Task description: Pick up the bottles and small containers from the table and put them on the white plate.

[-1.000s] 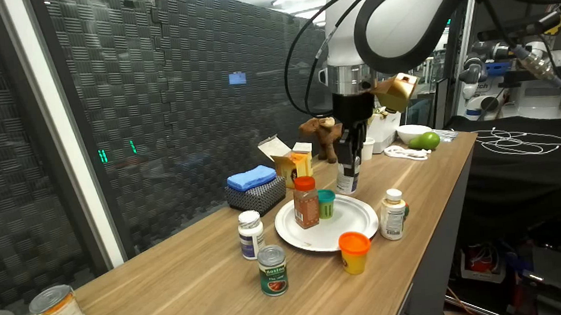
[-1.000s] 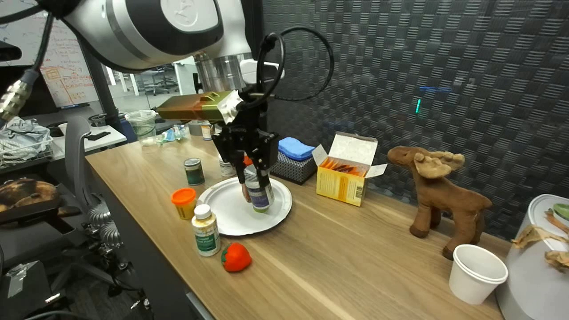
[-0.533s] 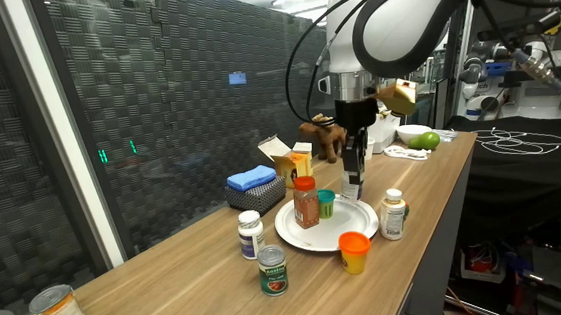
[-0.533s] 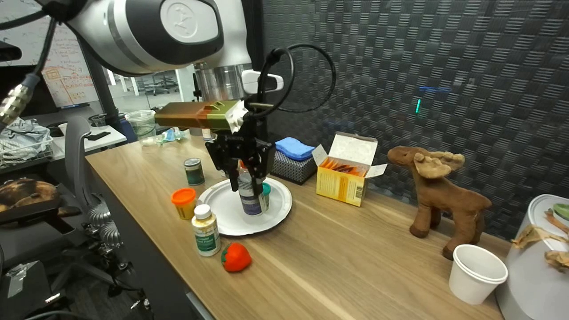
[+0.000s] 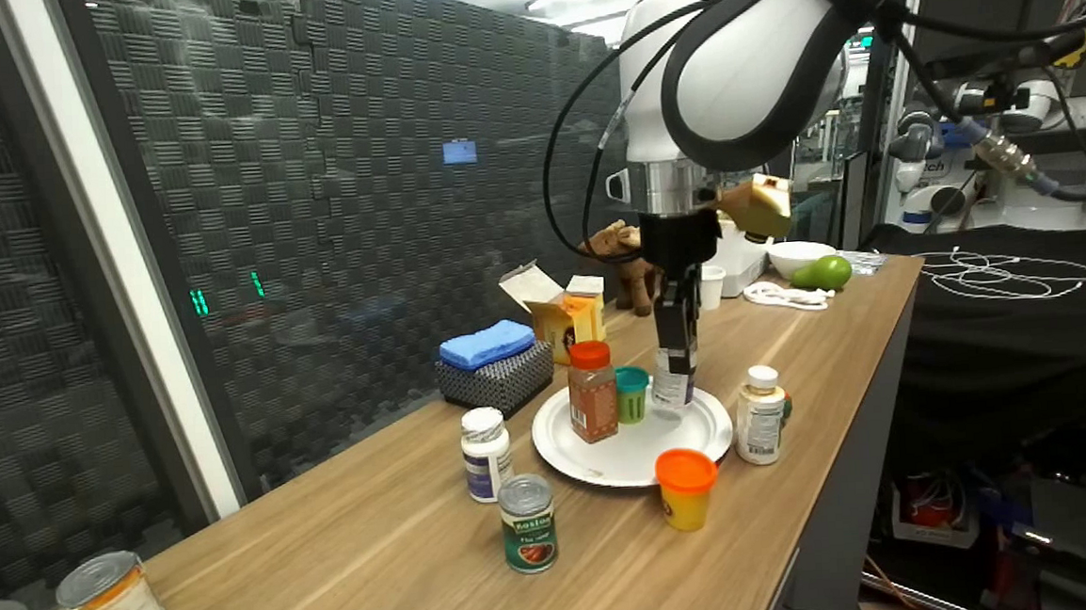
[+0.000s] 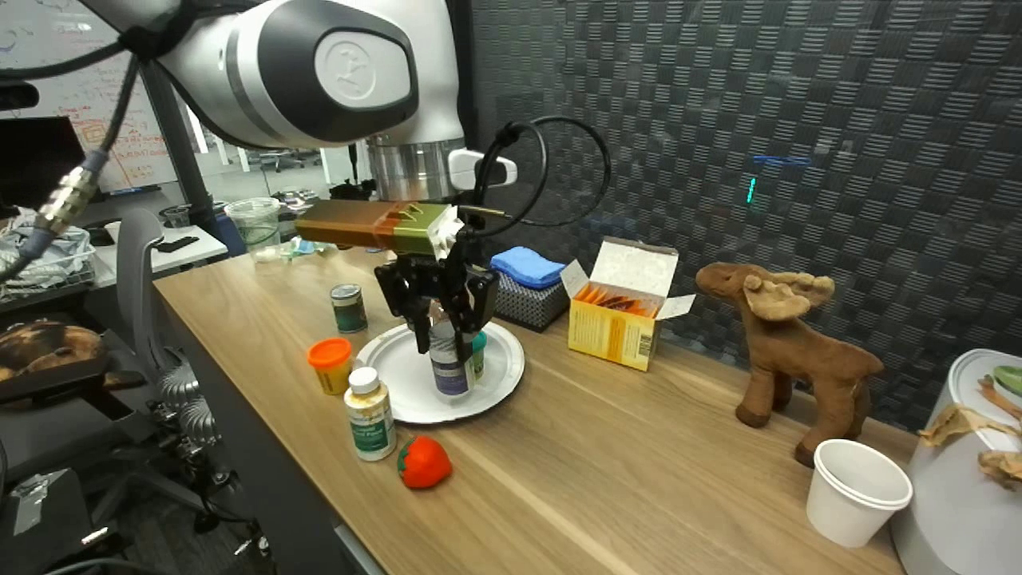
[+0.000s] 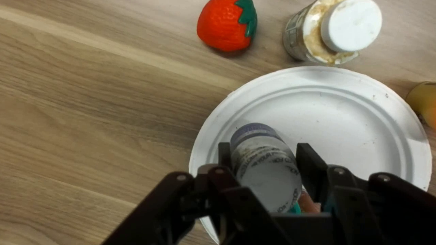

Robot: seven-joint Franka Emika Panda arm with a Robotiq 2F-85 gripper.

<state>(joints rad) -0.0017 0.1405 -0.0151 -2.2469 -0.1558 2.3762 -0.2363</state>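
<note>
Found plain white across the plate (image 5: 637, 457), streaky light-brown grain along the table (image 5: 350, 543), and purple banding on the whitish bottle (image 7: 267, 170). Noted red-orange above rusty brown on the tall bottle (image 5: 593, 404), orange over yellow on the tub (image 5: 686, 492), red and green on the strawberry (image 6: 426, 461), dark grey checks on the wall (image 5: 387, 220).

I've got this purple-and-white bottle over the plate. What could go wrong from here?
The gripper holds the purple-and-white bottle close to the teal-lidded tub; opening might knock that tub into the red-capped seasoning bottle. Whether the held bottle's base meets the white plate isn't clear; released high or tilted, it could topple. Later, brownish residue on the green-labelled bottle might foul the grip.
</note>
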